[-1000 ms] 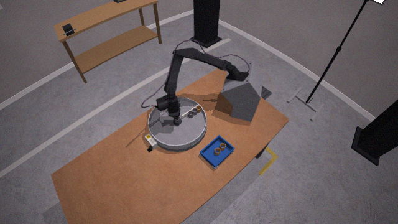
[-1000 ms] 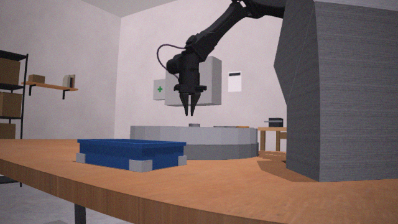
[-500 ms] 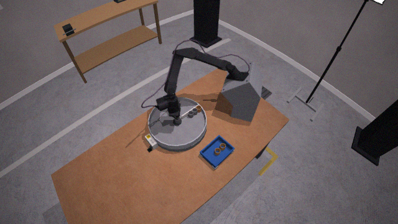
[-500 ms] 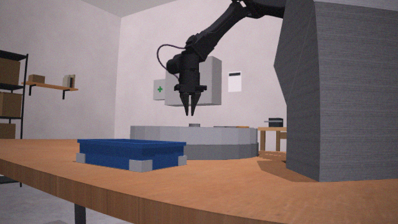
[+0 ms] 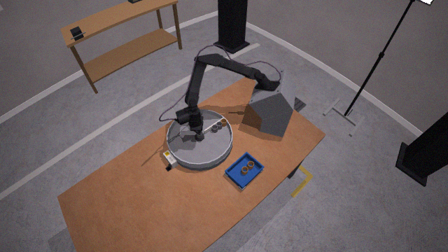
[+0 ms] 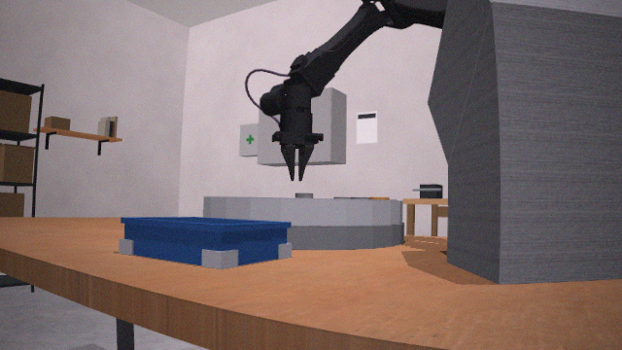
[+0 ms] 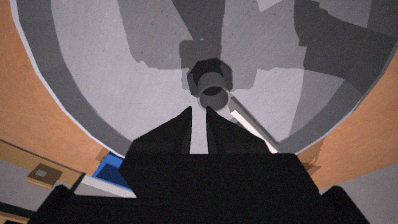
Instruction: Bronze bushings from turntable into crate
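The turntable (image 5: 206, 152) (image 6: 301, 211) (image 7: 90, 75) carries one bronze bushing (image 5: 223, 124) near its rim, with two steel bushings, one (image 5: 219, 126) beside it and one (image 5: 214, 129) further in. A grey round piece (image 6: 304, 195) (image 7: 214, 100) with a hollow top stands at the turntable's middle; whether it is a hub or a bushing is unclear. The blue crate (image 5: 239, 178) (image 6: 170, 243) (image 7: 111, 175) holds two bronze bushings, one (image 5: 244, 173) nearer the middle and one (image 5: 250, 166) behind it. My gripper (image 5: 199, 131) (image 6: 296, 180) (image 7: 199, 111) is narrowly open and empty, just above the grey piece.
A white line (image 5: 211, 125) (image 7: 252, 131) runs outward from the turntable's middle. A small white box (image 5: 170, 159) with a yellow patch sits against the turntable's rim. The large grey arm pedestal (image 5: 271, 113) (image 6: 544, 146) stands on the wooden table (image 5: 140, 196) beside the turntable.
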{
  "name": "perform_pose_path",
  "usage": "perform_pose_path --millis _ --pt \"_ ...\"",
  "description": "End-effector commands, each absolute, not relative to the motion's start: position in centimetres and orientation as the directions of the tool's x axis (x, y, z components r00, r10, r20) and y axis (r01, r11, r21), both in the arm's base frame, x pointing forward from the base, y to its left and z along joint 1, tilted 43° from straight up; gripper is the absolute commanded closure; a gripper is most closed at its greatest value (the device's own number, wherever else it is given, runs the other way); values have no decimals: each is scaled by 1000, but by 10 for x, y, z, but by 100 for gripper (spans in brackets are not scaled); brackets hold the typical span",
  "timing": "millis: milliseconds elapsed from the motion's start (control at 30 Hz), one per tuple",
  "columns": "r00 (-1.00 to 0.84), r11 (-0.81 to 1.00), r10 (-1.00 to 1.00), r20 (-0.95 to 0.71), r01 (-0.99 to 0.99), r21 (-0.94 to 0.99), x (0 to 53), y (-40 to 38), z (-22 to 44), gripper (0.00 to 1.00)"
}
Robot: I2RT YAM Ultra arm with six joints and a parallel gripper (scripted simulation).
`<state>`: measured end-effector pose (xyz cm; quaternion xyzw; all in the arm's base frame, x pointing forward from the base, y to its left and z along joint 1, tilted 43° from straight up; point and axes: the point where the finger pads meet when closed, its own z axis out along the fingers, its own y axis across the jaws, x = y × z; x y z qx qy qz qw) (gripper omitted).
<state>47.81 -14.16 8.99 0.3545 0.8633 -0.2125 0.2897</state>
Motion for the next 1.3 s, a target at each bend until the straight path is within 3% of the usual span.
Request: perform_pose_path --millis 0,1267 --pt "-562 665 475 -678 734 -143 481 -131 107 84" --pt "-572 666 473 -670 730 -153 477 -131 101 85"
